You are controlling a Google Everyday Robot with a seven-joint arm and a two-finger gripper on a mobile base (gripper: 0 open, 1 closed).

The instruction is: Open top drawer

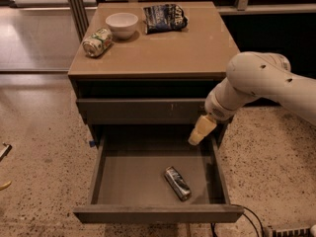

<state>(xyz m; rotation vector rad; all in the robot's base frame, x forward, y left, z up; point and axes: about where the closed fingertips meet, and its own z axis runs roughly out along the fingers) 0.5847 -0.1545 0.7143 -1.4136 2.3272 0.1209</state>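
The top drawer (143, 111) is a wide grey-brown panel with small whitish scuffs right of centre. It sits just under the cabinet top, with a dark gap above it, and looks pushed in or nearly so. My gripper (201, 131), cream-coloured on a white arm, hangs just below the right end of the top drawer's front, over the right rear of the lower drawer (158, 214). The lower drawer is pulled far out.
A small silver can (177, 182) lies inside the open lower drawer. On the cabinet top (197, 53) are a tipped can (97, 42), a white bowl (122, 24) and a dark chip bag (165, 17). Cables (247, 218) lie on the speckled floor at the lower right.
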